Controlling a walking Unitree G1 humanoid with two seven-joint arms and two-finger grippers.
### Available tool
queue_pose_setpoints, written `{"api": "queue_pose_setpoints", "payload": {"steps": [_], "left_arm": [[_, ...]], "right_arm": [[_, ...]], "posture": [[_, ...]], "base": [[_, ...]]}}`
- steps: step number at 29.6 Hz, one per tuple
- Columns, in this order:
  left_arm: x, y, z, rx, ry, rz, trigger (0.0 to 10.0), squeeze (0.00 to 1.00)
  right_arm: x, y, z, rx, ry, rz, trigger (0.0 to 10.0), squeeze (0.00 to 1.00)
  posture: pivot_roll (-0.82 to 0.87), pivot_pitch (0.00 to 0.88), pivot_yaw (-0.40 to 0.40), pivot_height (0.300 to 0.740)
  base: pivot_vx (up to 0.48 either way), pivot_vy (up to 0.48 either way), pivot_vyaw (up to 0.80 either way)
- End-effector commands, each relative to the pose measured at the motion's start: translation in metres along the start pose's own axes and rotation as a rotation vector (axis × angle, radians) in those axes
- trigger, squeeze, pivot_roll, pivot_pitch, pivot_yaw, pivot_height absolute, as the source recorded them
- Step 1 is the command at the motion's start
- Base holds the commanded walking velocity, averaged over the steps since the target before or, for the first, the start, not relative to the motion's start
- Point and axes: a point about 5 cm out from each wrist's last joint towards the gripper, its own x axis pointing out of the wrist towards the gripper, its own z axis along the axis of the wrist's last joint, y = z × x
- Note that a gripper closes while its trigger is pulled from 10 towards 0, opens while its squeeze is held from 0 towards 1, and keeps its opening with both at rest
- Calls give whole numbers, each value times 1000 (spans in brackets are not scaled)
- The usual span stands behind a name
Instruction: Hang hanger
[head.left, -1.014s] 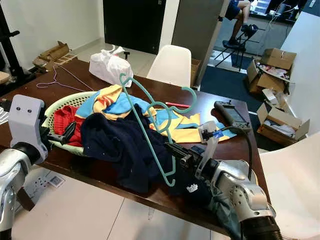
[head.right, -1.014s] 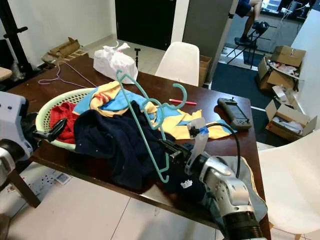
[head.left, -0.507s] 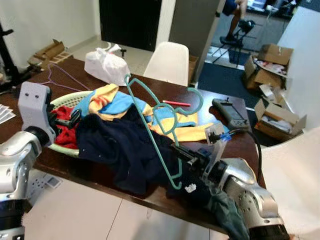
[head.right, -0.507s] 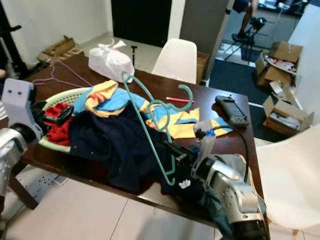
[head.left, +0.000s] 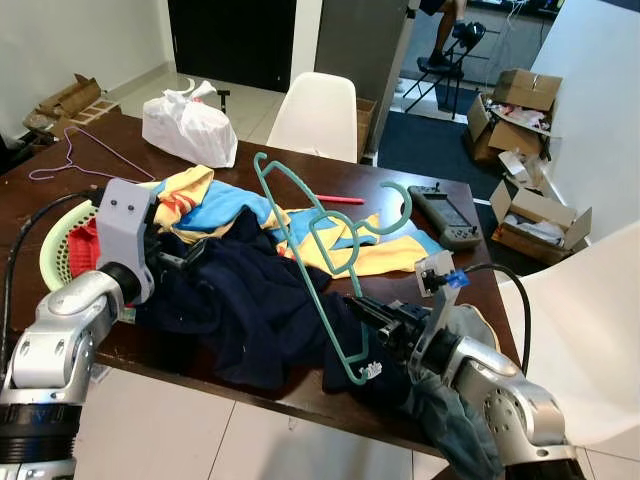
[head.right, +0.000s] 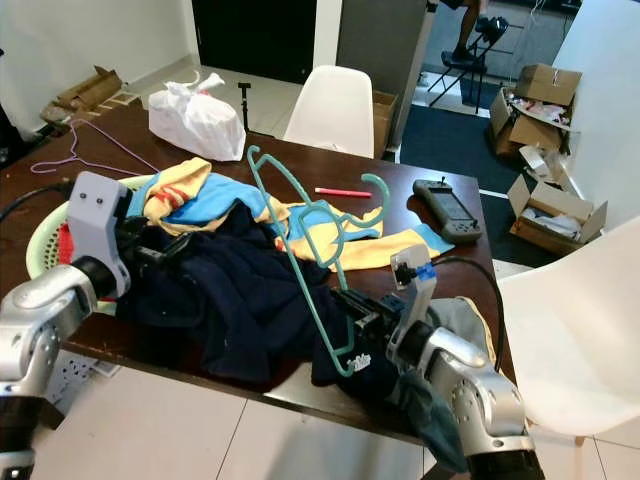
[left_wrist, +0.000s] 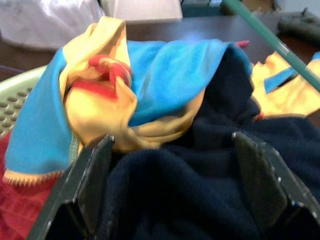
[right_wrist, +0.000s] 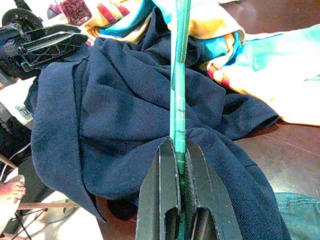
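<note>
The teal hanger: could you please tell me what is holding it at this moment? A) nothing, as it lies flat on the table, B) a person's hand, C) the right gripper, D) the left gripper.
C: the right gripper has its fingers shut on the teal hanger, which stands tilted above the navy garment, while the left gripper is open at the clothes.

Clothes heap (head.left: 250, 290) across table's (head.left: 400, 180) near half; far side w/ pink pen (head.left: 341, 200) mostly bare.
</note>
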Motion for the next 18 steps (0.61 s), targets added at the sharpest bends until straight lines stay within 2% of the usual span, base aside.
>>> {"api": "queue_pose_setpoints", "payload": {"steps": [1,2,4,6,7,14,18], "left_arm": [[-6,-3,-1,8,18,9,10000,0],[-12,-2,1,18,16,24,10000,0],[-12,-2,1,18,16,24,10000,0],[-23,-3,6,34,9,46,10000,0],[-23,-3,6,34,9,46,10000,0],[-47,-16,11,30,-1,92,10000,0],[-52,-17,9,31,7,102,10000,0]], "right_arm": [[-4,-2,1,2,0,-17,10000,0],[-4,-1,2,4,-2,-15,10000,0],[-4,-1,2,4,-2,-15,10000,0],[-3,-1,3,6,-2,-13,10000,0],[-3,-1,3,6,-2,-13,10000,0],[0,-2,3,7,-1,-6,10000,0],[1,-1,3,8,-2,-2,10000,0]], "posture": [[54,68,-113,740],[59,64,-115,740],[59,64,-115,740],[64,63,-115,740],[64,63,-115,740],[84,58,-116,740],[91,56,-119,740]], "base": [[0,0,0],[0,0,0],[0,0,0],[0,0,0],[0,0,0],[0,0,0],[0,0,0]]}}
